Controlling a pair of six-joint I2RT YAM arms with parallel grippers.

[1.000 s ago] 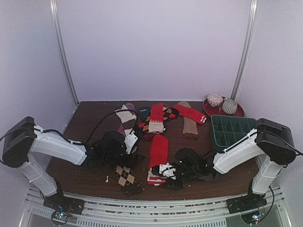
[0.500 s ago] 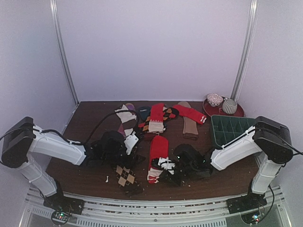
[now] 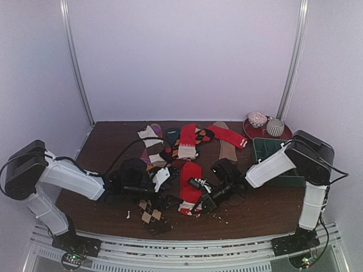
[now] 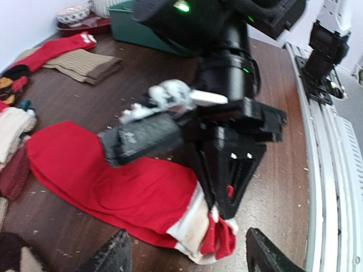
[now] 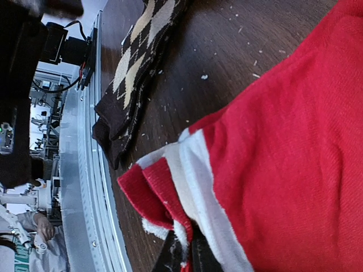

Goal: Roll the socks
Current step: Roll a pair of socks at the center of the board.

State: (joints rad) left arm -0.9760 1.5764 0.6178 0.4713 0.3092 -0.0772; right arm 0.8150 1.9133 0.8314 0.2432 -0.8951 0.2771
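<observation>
The top external camera sits high above and behind the near edge of the brown table (image 3: 102, 136). It looks down and forward to the white back wall (image 3: 181, 56), taking in the whole tabletop from afar. The left wrist camera rides low over the wood and faces the robot's right. It is close to the red sock (image 4: 113, 175) and the right gripper (image 4: 224, 212) at its cuff, with the green tray (image 4: 142, 28) far behind. The right wrist camera is nearest of all, almost on that cuff and rolled sideways. It faces the near rail (image 5: 85, 187), with the argyle sock (image 5: 136, 62) alongside. All three views share the red sock's cuff end.
</observation>
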